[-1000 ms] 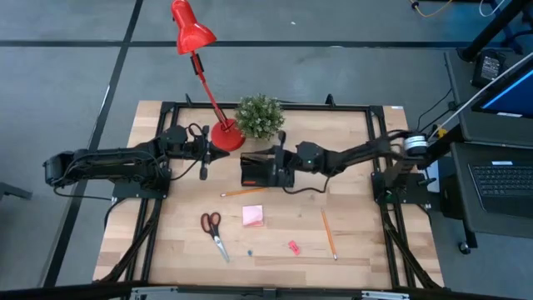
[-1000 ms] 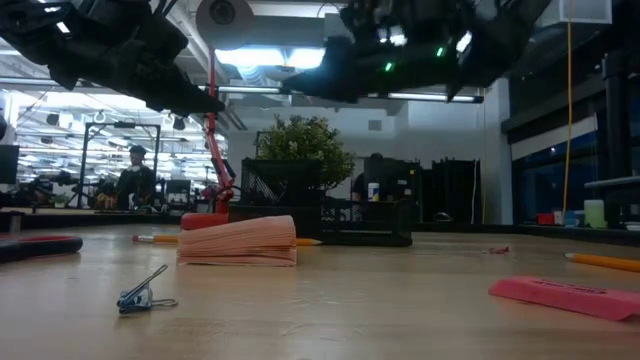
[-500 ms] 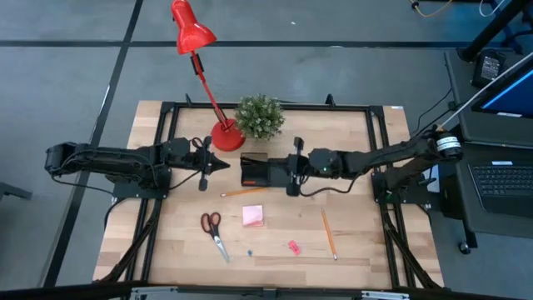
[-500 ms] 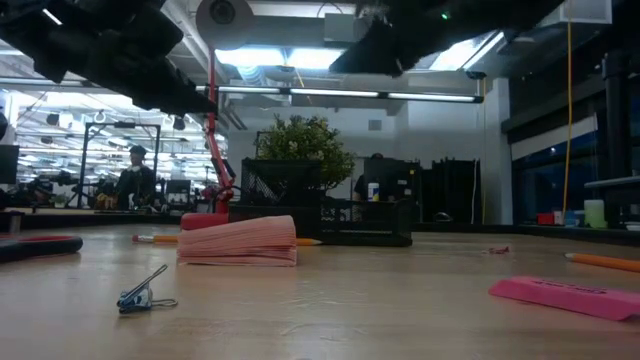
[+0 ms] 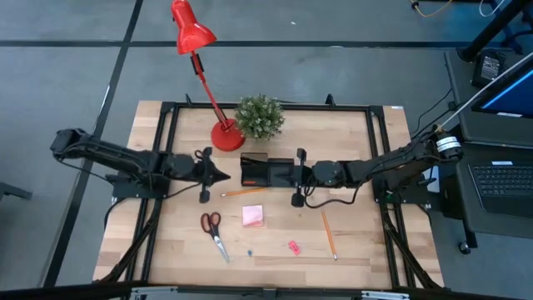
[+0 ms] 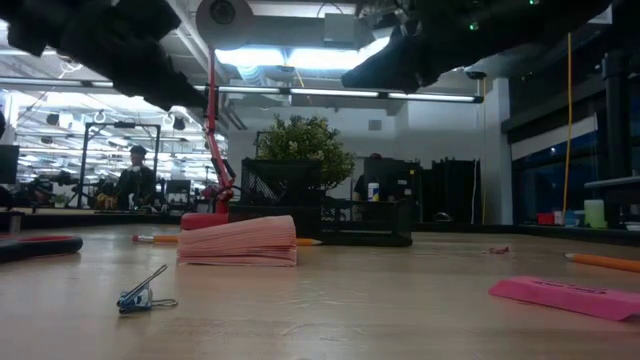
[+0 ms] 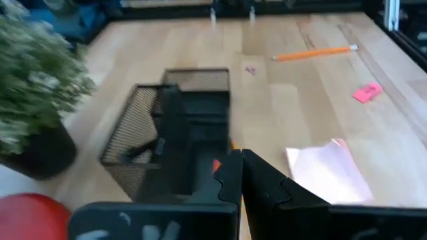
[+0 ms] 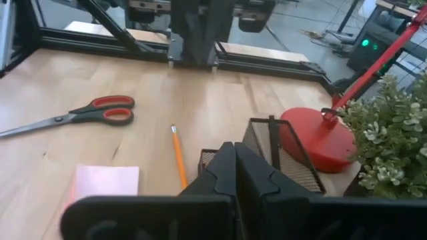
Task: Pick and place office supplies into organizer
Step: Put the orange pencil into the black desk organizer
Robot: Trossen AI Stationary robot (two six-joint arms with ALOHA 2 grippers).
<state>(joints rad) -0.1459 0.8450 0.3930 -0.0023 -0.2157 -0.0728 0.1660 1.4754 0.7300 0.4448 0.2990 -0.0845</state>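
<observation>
The black mesh organizer (image 5: 265,171) stands in the table's middle, in front of the plant, with something orange (image 5: 251,182) lying in it. My left gripper (image 5: 225,175) hovers shut just left of it and holds nothing. My right gripper (image 5: 285,174) hovers shut over its right end, also with nothing in it. On the wood lie red-handled scissors (image 5: 212,232), a pink sticky pad (image 5: 253,216), an orange pencil (image 5: 244,192), a second pencil (image 5: 329,233), a pink eraser (image 5: 293,247) and a small blue clip (image 6: 145,291).
A red desk lamp's round base (image 5: 226,136) and a potted plant (image 5: 260,117) stand just behind the organizer. A black frame (image 5: 266,106) borders the table. Bare wood lies along the near edge and right of the second pencil.
My left gripper has swung toward the table's near edge, away from the lamp base, and now stands level with the organizer. My right gripper has drawn back toward the table's right edge, from above the organizer's middle to its right end. The supplies on the table have stayed put.
</observation>
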